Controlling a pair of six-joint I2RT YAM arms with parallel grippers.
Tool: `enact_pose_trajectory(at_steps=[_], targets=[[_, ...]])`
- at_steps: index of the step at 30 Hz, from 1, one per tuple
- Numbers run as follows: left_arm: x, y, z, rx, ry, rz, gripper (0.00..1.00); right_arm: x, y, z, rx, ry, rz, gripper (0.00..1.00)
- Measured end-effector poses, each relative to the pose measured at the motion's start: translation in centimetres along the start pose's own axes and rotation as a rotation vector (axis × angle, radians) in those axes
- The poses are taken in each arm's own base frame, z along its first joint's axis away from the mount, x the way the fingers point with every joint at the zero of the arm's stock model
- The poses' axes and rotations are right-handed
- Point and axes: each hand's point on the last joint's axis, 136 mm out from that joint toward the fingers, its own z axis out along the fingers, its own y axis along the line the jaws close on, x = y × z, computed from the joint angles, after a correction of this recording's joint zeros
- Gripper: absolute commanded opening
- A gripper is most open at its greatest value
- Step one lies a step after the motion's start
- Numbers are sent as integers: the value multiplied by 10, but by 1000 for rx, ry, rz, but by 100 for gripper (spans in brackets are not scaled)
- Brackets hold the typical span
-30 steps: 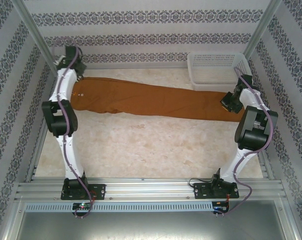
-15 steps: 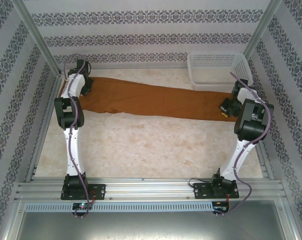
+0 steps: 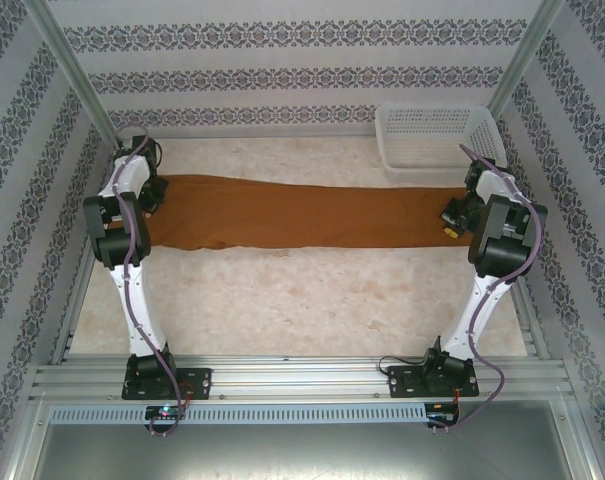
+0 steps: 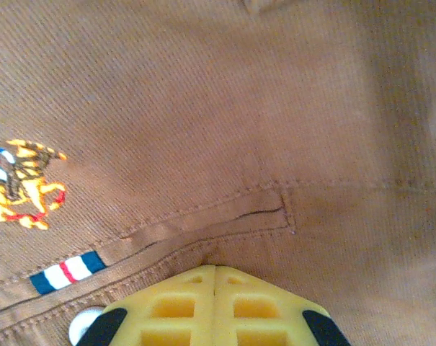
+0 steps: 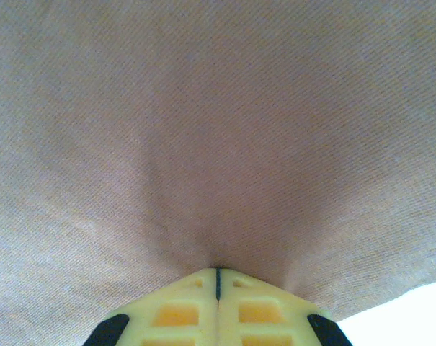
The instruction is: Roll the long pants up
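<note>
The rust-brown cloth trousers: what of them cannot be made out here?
Top view: the left arm and the right arm hide the two ends of the rust-brown cloth trousers.
Left wrist view: the edge cuts off the embroidered emblem; the left gripper covers the pinched cloth.
Right wrist view: cloth above the right gripper is blurred, no seam readable.

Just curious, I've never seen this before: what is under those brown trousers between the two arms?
The pale mottled table shows all around the long pants. The part directly beneath the cloth is covered, so I cannot tell whether anything else lies there.
</note>
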Motion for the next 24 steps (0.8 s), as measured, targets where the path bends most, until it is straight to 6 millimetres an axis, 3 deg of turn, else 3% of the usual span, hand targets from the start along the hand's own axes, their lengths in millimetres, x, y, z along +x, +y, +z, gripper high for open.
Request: enact_pose_trajectory(at_steps=[4, 9, 11, 13, 16, 18, 20, 24], targets=[[-8, 24, -2, -32, 11, -2, 0, 12, -8, -1, 26, 8, -13, 0], [-26, 33, -15, -16, -7, 5, 2, 19, -24, -5, 98, 0, -17, 0], [-29, 28, -33, 26, -21, 15, 3, 18, -26, -10, 107, -10, -17, 0], [-24, 14, -65, 103, -40, 41, 2, 16, -24, -19, 102, -25, -20, 0], [0, -8, -115, 244, -62, 96, 0, 6, -11, -39, 72, -79, -34, 0], [24, -15, -133, 307, -62, 138, 0, 0, 0, -51, 48, -114, -49, 0], [48, -17, -131, 324, -34, 170, 0, -3, 8, -56, 20, -129, -54, 0], [77, 1, -73, 220, 55, 163, 0, -2, 23, -51, -42, -116, -59, 0]])
